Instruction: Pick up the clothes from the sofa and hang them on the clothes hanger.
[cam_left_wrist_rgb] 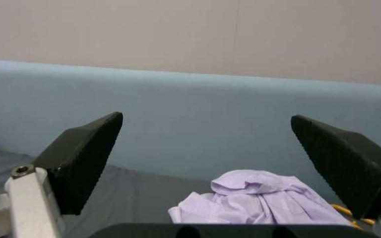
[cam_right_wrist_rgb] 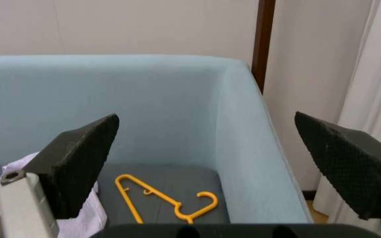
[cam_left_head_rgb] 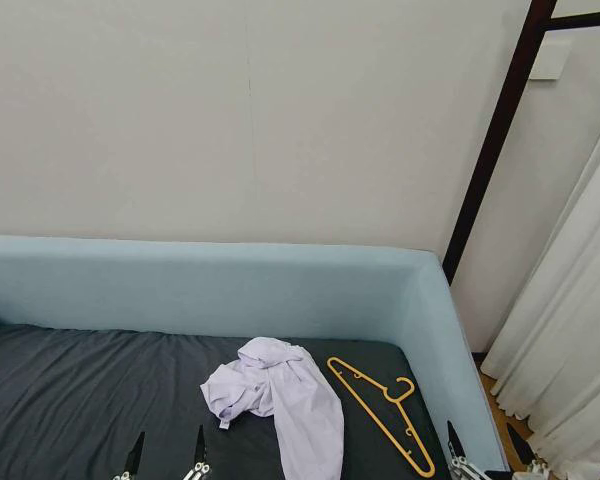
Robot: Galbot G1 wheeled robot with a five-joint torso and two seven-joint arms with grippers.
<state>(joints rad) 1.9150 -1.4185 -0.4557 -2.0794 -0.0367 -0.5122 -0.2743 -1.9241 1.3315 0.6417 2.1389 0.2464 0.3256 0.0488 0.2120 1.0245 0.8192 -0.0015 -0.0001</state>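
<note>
A pale blue sofa [cam_left_head_rgb: 230, 285] with a dark grey seat cushion [cam_left_head_rgb: 80, 390] stands against a plain cream wall [cam_left_head_rgb: 230, 110]. A crumpled lavender shirt [cam_left_head_rgb: 280, 395] lies on the cushion toward the sofa's right end, one part trailing down toward the front edge. Just beside it, on its right, a yellow plastic hanger [cam_left_head_rgb: 380, 408] lies flat on the cushion, its hook end nearest the right armrest [cam_left_head_rgb: 450, 340].

The left gripper [cam_left_head_rgb: 165, 462] sits low at the front of the seat, to the left of the shirt, its two fingers spread apart with nothing between them. Its wrist view looks across the cushion at the shirt [cam_left_wrist_rgb: 257, 201] and the sofa back.

The right gripper [cam_left_head_rgb: 485, 455] sits low by the front of the right armrest, its fingers also wide apart and empty. Its wrist view faces the hanger [cam_right_wrist_rgb: 164, 198] in the sofa's corner.

Beyond the armrest a dark wooden post [cam_left_head_rgb: 495, 130] rises along the wall, and a white curtain [cam_left_head_rgb: 570, 340] hangs at the far right
</note>
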